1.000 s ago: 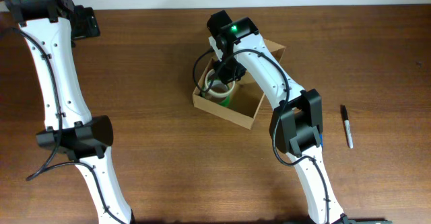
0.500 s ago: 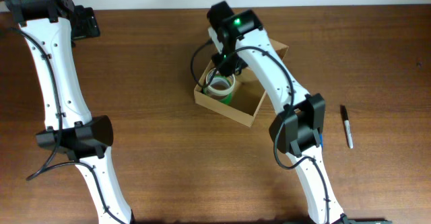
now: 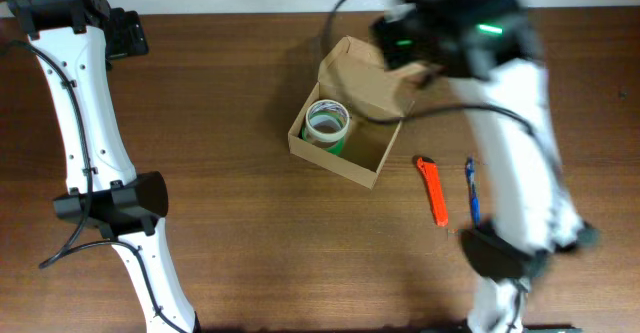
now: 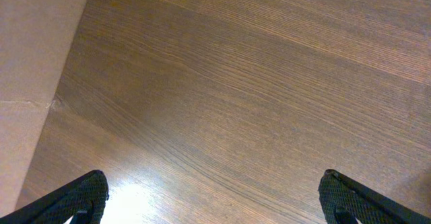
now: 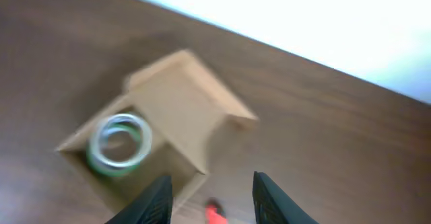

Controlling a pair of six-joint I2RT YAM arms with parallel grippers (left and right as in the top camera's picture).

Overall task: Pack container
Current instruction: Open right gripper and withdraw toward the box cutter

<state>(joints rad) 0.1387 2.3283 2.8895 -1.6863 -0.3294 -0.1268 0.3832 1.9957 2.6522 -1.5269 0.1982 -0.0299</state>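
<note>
Dark wood-grain desk fills every view, a pale strip beyond its far edge. Mid-desk sits the container (image 3: 335,166), flap (image 3: 365,73) up, tape roll (image 3: 327,123) in its left end, long axis running left to right. The right gripper (image 5: 212,177), blurred, hangs above it, parted and empty, with the box ahead-left; this arm is nearer. The left gripper (image 4: 212,197), wide apart and empty, is at the far-left corner.

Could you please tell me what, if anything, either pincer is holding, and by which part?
Nothing is held. Both the left pincer and the right pincer are open and empty; the tape roll lies in the box.
</note>
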